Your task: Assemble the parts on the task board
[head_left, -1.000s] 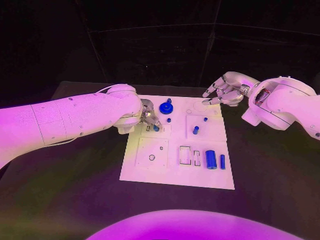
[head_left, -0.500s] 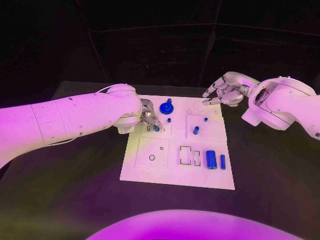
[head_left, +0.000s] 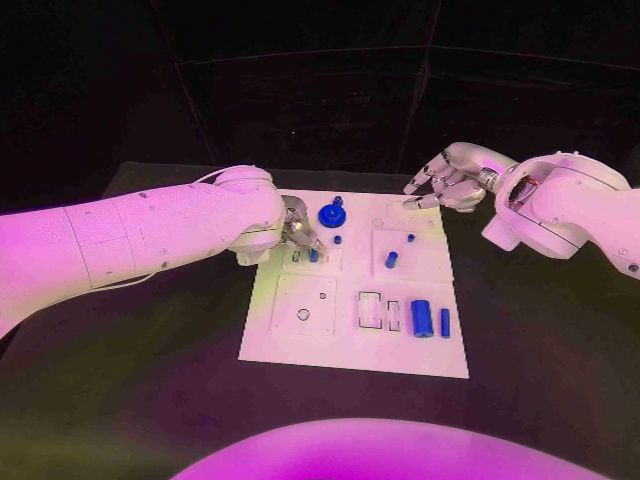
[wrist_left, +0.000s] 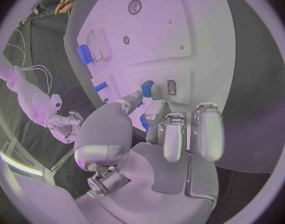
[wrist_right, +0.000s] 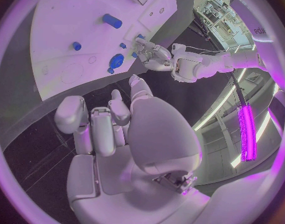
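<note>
Task board (head_left: 352, 345) sits mid-table w/ blue parts spread on it. Left hand (head_left: 294, 234) is over the board's far-left area, fingertips (wrist_left: 144, 91) pinching a small blue part (head_left: 313, 255) that is at a slot; in the left wrist view the same part (wrist_left: 146, 88) sits right at the thumb and finger tips, beside a small rectangular slot (wrist_left: 171, 87). Round blue knob (head_left: 332, 214) stands just right of that hand, a tiny blue peg (head_left: 338, 240) near it. Right hand (head_left: 443, 180) hovers above the board's far-right corner, fingers loosely curled, grasping nothing, apart from all parts. Near-right on the board: a large blue cylinder (head_left: 423, 318) w/ a thin blue bar (head_left: 444, 322) just beside it; a short blue pin (head_left: 391, 260) sits mid-board.
</note>
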### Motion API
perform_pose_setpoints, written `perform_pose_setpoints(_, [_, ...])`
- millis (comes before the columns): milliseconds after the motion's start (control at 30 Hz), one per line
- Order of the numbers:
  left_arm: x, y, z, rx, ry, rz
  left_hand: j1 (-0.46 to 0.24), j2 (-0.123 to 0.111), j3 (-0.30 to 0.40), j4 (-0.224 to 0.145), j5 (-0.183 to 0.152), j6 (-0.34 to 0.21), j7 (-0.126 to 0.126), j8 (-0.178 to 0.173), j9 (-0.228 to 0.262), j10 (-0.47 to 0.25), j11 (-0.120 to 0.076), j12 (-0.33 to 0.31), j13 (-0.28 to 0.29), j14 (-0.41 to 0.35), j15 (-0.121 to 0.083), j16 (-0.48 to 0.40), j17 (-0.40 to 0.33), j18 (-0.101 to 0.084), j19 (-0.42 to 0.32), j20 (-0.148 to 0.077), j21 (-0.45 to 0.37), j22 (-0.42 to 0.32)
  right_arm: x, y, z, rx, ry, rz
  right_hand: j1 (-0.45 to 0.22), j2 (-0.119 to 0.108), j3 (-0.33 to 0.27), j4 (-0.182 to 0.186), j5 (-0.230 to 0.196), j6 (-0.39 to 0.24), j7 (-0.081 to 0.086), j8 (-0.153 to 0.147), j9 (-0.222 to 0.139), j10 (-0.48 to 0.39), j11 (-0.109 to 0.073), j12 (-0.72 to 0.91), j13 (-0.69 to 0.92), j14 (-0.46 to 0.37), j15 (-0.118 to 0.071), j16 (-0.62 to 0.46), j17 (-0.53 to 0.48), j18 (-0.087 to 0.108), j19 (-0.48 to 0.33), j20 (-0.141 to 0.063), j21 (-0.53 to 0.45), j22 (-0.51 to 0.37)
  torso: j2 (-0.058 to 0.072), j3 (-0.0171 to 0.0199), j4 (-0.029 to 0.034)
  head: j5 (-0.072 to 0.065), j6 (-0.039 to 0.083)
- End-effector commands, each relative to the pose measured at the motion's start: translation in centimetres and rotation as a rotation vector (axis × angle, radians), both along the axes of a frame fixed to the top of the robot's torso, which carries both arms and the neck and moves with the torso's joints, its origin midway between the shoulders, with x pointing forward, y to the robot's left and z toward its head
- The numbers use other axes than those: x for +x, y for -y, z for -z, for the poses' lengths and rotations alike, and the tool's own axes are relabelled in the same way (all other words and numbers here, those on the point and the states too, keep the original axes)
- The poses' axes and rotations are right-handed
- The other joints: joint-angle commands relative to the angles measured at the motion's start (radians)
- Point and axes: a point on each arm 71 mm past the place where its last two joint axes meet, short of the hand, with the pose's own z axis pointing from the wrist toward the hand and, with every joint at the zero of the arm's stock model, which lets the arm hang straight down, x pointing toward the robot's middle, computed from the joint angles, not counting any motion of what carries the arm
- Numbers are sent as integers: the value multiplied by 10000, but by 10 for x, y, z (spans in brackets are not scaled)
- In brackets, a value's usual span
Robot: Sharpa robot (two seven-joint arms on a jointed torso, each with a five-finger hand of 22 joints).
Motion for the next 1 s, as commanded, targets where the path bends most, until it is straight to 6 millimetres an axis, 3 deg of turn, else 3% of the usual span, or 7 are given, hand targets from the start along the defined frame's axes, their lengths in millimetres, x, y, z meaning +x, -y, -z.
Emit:
perform_pose_setpoints(33, [0,1,0,36,-96,106,-63,41,-178,32,-46,53,-17,63,20,49,0,62,10,1022,-72,31,2634,-95,213,-53,51,208,0,-1,-1,-23,18,-81,74,5,-42,-5,27,-74,7,68,-6,-89,-13,-43,-9,449,-79,-63,-8,71,-3,-30,-54,-9,-3,1,0,0,-10])
perform_pose_setpoints(467, [2,-1,-1,40,-44,1,-54,91,-860,226,-51,51,-36,98,41,54,-15,82,16,1022,-84,31,2634,-98,216,-65,51,233,0,-1,-1,-26,14,-87,63,-2,-65,15,18,-80,8,73,-7,-94,-12,-46,-15,446,-79,-71,-18,72,-8,-30,-61,-19,0,-7,2,-11,-13])
perform_pose_setpoints(633, [2,-3,-4,-241,227,-115,-312,-242,-1882,576,-374,43,-63,109,50,36,-39,62,-22,1022,-109,31,2634,-91,206,-94,23,215,1,0,-1,-22,33,-69,54,-4,-79,30,5,-85,8,76,-8,-94,-11,-45,-17,445,-78,-76,-25,75,-14,-30,-70,-33,-5,-18,7,-33,-10])
perform_pose_setpoints(867, [7,-3,-32,-1082,865,-271,-267,-397,-2756,969,-389,-84,-63,56,54,-104,-50,-128,-249,1022,-141,31,2634,-46,121,-145,-141,3,3,2,-1,-28,54,-9,39,-10,-105,55,-18,-93,9,80,-9,-93,-10,-40,-15,446,-77,-75,-19,75,-15,-30,-75,-39,-14,-8,16,-45,58])
perform_pose_setpoints(933, [9,-5,-43,-1182,951,-250,129,-342,-2891,901,-373,-390,38,-137,-23,-339,20,-436,-624,1022,-96,31,2634,25,-17,-125,-398,-347,3,3,0,-33,56,11,39,-10,-105,55,-18,-93,9,80,-9,-93,-10,-40,-15,446,-77,-75,-19,75,-15,-30,-75,-39,-9,-8,12,-53,93])
perform_pose_setpoints(1000, [12,-9,-53,-1075,913,-175,619,-135,-2949,793,-383,-828,227,-483,-214,-687,197,-874,-1151,1022,36,31,2634,98,-190,-34,-715,-761,4,4,0,-42,54,31,39,-10,-105,55,-18,-93,9,80,-9,-93,-10,-40,-15,446,-77,-75,-19,75,-15,-30,-75,-39,-2,-12,9,-63,131])
